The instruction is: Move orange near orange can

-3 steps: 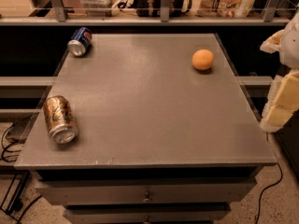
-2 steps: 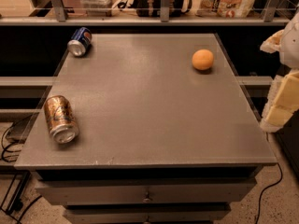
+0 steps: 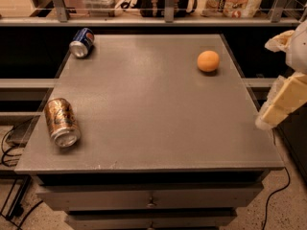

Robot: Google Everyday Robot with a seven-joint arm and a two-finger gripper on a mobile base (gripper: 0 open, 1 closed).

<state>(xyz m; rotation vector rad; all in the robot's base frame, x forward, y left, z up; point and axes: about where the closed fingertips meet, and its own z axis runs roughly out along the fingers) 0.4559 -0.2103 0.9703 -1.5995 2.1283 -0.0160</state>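
On the left, 2 cans lie on their sides on the grey table (image 3: pixel 153 119). The orange can (image 3: pixel 61 122) rests near the front-left corner, its silver top turned toward the front edge. The blue can (image 3: pixel 81 42) sits at the back-left corner, well apart from it. The middle of the tabletop separates these from the orange (image 3: pixel 208 61), which sits toward the back right, a little in from the right edge and far from the orange can, touching nothing but the surface. Further right, past the table's edge, the gripper (image 3: pixel 282 102) hangs in the air at the border of the view, pale and cream-coloured, angled down toward the table's right side. It holds nothing that I can see, and whether it is parted or closed I cannot tell. Below the tabletop, 2 drawer fronts face forward.
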